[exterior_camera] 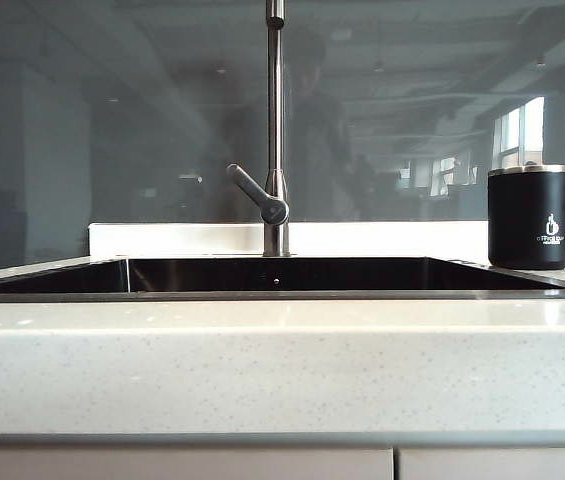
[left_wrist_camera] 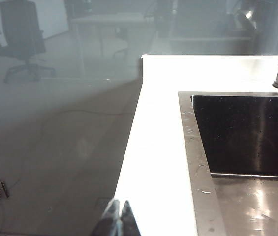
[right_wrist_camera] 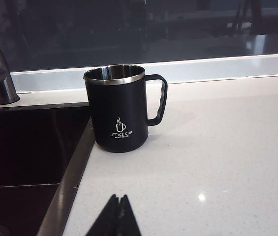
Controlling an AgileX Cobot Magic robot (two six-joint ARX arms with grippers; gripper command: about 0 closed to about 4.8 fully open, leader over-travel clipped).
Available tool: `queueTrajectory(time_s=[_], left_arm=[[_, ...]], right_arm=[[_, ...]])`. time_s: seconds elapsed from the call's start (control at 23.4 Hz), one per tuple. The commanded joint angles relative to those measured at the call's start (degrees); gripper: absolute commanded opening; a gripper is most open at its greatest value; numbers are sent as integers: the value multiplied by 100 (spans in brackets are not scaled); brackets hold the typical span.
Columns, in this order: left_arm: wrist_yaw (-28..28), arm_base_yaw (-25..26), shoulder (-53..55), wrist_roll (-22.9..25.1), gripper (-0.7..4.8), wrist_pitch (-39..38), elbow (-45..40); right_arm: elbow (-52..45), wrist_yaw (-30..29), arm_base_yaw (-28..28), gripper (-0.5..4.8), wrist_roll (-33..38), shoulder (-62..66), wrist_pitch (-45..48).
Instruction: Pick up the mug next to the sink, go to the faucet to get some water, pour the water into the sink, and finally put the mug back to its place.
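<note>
The worktop (right_wrist_camera: 217, 147) right of the mug (right_wrist_camera: 116, 108) lies bare, giving clear approach to its handle. The faucet (exterior_camera: 276, 130) rises at the sink's (exterior_camera: 282, 275) far middle. Both grippers, left (left_wrist_camera: 119, 209) and right (right_wrist_camera: 119, 204), hold jaws closed.

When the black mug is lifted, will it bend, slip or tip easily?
The mug looks rigid: steel rim, straight walls, so it probably will not bend. Its matte coat should grip fairly well. It stands upright on a flat base beside the sink, so tipping seems unlikely; the handle may swing it slightly.
</note>
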Motion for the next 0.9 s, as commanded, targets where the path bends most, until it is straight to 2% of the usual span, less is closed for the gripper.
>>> queueTrajectory(time_s=[0.04, 0.3, 0.39, 0.43, 0.51, 0.56, 0.69, 0.81, 0.9], left_arm=[[26, 11, 2, 4, -5, 72, 15], [46, 9, 2, -4, -6, 81, 15], [175, 9, 2, -216, -5, 317, 15], [175, 9, 2, -520, -5, 748, 15], [168, 9, 2, -1095, -6, 1840, 17], [131, 9, 11, -1150, -6, 2308, 42], [111, 9, 177, -1150, -6, 2474, 387], [129, 9, 802, -1145, -6, 2551, 815], [210, 9, 1482, -1145, -6, 2852, 1073]], right_arm=[[-20, 7, 2, -8, -17, -13, 114], [-20, 7, 4, -8, -13, -13, 149], [-20, -61, 2, -8, 372, -13, 507], [-15, -57, 2, -8, 828, -13, 986], [114, 37, -2, -8, 1185, 4, 1670], [284, 160, -2, -8, 1272, 13, 1655], [822, 557, -4, -8, 1263, 334, 1609], [1416, 761, -39, -7, 931, 1423, 1709], [1606, 732, -173, -6, 538, 2542, 2380]])
